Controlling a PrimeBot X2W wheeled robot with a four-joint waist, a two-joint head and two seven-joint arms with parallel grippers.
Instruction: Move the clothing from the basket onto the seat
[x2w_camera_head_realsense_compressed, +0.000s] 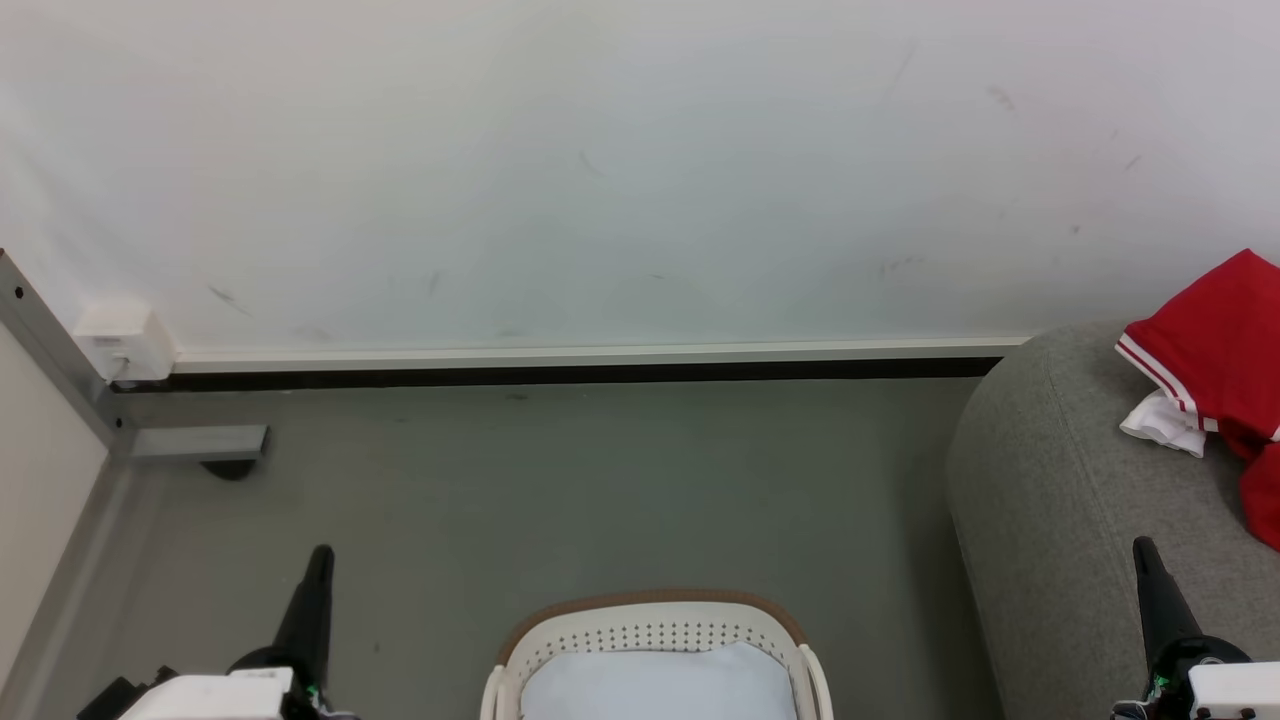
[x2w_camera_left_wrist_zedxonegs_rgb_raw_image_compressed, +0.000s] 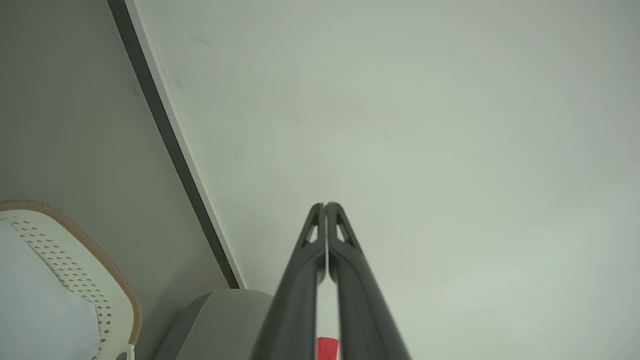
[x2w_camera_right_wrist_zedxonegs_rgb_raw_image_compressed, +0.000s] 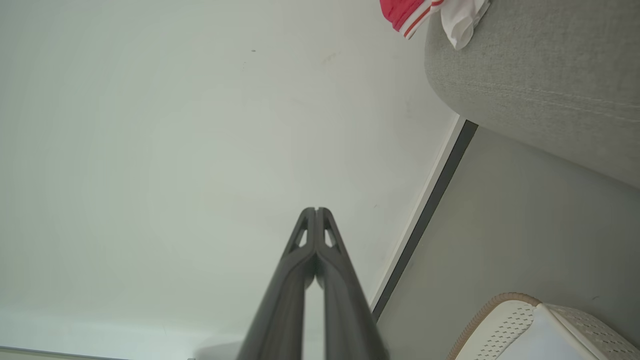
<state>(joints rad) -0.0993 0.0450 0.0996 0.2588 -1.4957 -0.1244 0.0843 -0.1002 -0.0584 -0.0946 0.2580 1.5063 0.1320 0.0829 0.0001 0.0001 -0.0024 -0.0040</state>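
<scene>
The red clothing (x2w_camera_head_realsense_compressed: 1225, 345) with white panels and striped trim lies on the grey seat (x2w_camera_head_realsense_compressed: 1060, 500) at the right edge. In the right wrist view the clothing (x2w_camera_right_wrist_zedxonegs_rgb_raw_image_compressed: 407, 12) hangs over the seat (x2w_camera_right_wrist_zedxonegs_rgb_raw_image_compressed: 540, 75) at the top. The off-white basket (x2w_camera_head_realsense_compressed: 655, 630) with a brown rim stands on the floor at the bottom centre, holding a pale blue-white liner (x2w_camera_head_realsense_compressed: 660, 685). My left gripper (x2w_camera_head_realsense_compressed: 320, 555) is shut and empty, left of the basket. My right gripper (x2w_camera_head_realsense_compressed: 1143, 548) is shut and empty, in front of the seat. Both wrist views show the left gripper (x2w_camera_left_wrist_zedxonegs_rgb_raw_image_compressed: 325, 205) and the right gripper (x2w_camera_right_wrist_zedxonegs_rgb_raw_image_compressed: 316, 210) closed, tips together.
A white wall (x2w_camera_head_realsense_compressed: 600, 170) with a dark baseboard (x2w_camera_head_realsense_compressed: 560, 373) runs behind the grey floor (x2w_camera_head_realsense_compressed: 600, 480). A white socket box (x2w_camera_head_realsense_compressed: 120, 342) and a grey metal frame (x2w_camera_head_realsense_compressed: 60, 350) stand at the left. The basket rim (x2w_camera_left_wrist_zedxonegs_rgb_raw_image_compressed: 100, 255) and seat corner (x2w_camera_left_wrist_zedxonegs_rgb_raw_image_compressed: 220, 320) appear in the left wrist view.
</scene>
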